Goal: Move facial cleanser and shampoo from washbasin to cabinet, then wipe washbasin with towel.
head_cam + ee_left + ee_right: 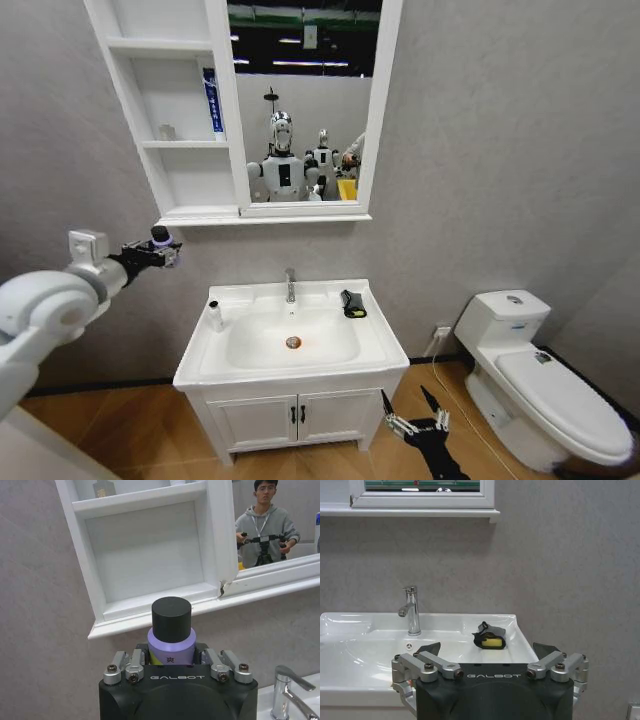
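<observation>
My left gripper [160, 243] is shut on a purple bottle with a black cap [171, 630]; I cannot tell whether it is the shampoo or the facial cleanser. It holds the bottle upright in the air, just below and left of the cabinet's [190, 180] lowest shelf [150, 597]. A blue tube [212, 100] stands on the middle shelf. On the washbasin's [390, 350] left rim stands a small white bottle [214, 316]. The black towel with a yellow patch [353, 304] lies on the right rim [490, 639]. My right gripper [418, 405] hangs open low before the basin's right corner.
A chrome tap [290, 285] rises at the basin's back. Below the basin is a two-door cupboard [295, 415]. A white toilet [540, 385] stands at the right. The mirror [300, 100] is beside the shelves. A small glass item [167, 131] sits on the middle shelf.
</observation>
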Motion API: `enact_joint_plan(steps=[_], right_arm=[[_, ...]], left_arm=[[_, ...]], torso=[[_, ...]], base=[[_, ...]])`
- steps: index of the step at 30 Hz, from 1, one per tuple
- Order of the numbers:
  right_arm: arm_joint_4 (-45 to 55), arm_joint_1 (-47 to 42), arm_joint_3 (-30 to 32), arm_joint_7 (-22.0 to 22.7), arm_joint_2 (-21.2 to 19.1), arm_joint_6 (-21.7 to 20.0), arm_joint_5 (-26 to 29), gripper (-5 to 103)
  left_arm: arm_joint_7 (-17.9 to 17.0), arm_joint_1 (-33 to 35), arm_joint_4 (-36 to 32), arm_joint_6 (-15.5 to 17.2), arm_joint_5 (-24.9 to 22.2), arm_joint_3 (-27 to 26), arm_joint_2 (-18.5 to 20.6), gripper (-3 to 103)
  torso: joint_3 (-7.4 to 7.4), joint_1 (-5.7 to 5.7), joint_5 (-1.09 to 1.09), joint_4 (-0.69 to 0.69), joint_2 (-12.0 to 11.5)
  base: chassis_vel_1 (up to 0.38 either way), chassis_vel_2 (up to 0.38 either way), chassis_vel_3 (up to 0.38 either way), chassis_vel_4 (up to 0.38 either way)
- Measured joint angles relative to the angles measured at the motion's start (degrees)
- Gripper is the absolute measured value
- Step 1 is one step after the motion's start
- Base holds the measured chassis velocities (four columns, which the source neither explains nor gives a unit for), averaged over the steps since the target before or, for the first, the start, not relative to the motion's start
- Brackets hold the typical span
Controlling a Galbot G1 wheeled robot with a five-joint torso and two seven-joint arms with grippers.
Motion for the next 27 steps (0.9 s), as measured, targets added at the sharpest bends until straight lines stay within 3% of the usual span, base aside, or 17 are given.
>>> enact_joint_plan(steps=[2,3,5,6,9,10,11,18,22,27], right_arm=[[0.11,0.17,-0.01,-0.03,-0.15,-0.01,0.0,100],[0.11,0.17,-0.01,-0.03,-0.15,-0.01,0.0,100],[0.27,0.31,-0.04,-0.05,-0.37,-0.14,0.01,100],[0.27,0.31,-0.04,-0.05,-0.37,-0.14,0.01,100],[0.57,0.39,0.16,-0.09,-0.85,-0.41,0.33,100],[0.57,0.39,0.16,-0.09,-0.85,-0.41,0.33,100],[0.64,0.38,0.41,-0.1,-0.97,-0.48,0.55,100],[0.67,0.11,1.12,0.29,-1.02,-0.51,1.09,100],[0.58,0.02,1.43,0.3,-0.91,-0.33,1.32,100],[0.54,0.01,1.75,0.28,-0.84,0.05,1.35,100]], left_arm=[[-1.07,-6.81,2.27,1.02,-4.19,4.91,0.91,43],[-1.07,-6.81,2.27,1.02,-4.19,4.91,0.91,43],[-1.95,-15.94,4.99,1.31,-5.26,12.53,0.23,43],[-1.95,-15.94,4.99,1.31,-5.26,12.53,0.23,43],[-3.71,-31.02,9.52,1.31,-5.43,25.89,-3.52,43],[-3.71,-31.02,9.52,1.31,-5.43,25.89,-3.52,43],[-4.13,-36.02,12.45,1.3,-4.72,30.56,-5.39,43],[-5.62,-44.54,19.66,1.16,-2.89,37.73,-10.45,43],[-4.25,-51.96,26.64,1.05,0.39,44.58,-13.4,43],[-3.0,-57.49,32.49,0.99,2.21,49.48,-16.12,43]], torso=[[0.0,0.0,0.0,0.0,0.0],[0.0,0.0,0.0,0.0,0.0],[0.0,0.0,-0.01,0.01,0.0],[0.0,0.0,-0.01,0.01,0.0],[0.0,0.0,0.01,-0.02,0.0],[0.0,0.0,0.01,-0.02,0.0],[0.01,0.0,0.01,-0.03,0.0],[0.01,0.01,0.0,-0.02,-0.01],[0.0,0.01,0.01,0.0,-0.01],[0.01,0.01,0.01,-0.01,-0.01]], base=[[0.0,0.0,0.0,0.0],[0.0,0.0,0.0,0.0],[0.0,0.0,0.0,0.0],[0.0,0.0,0.0,0.0],[0.0,0.0,0.0,0.0],[0.0,0.0,0.0,0.0],[0.0,0.0,0.0,0.0],[0.0,0.0,0.0,0.0],[0.0,0.0,0.0,0.0],[0.0,0.0,0.0,0.0]])
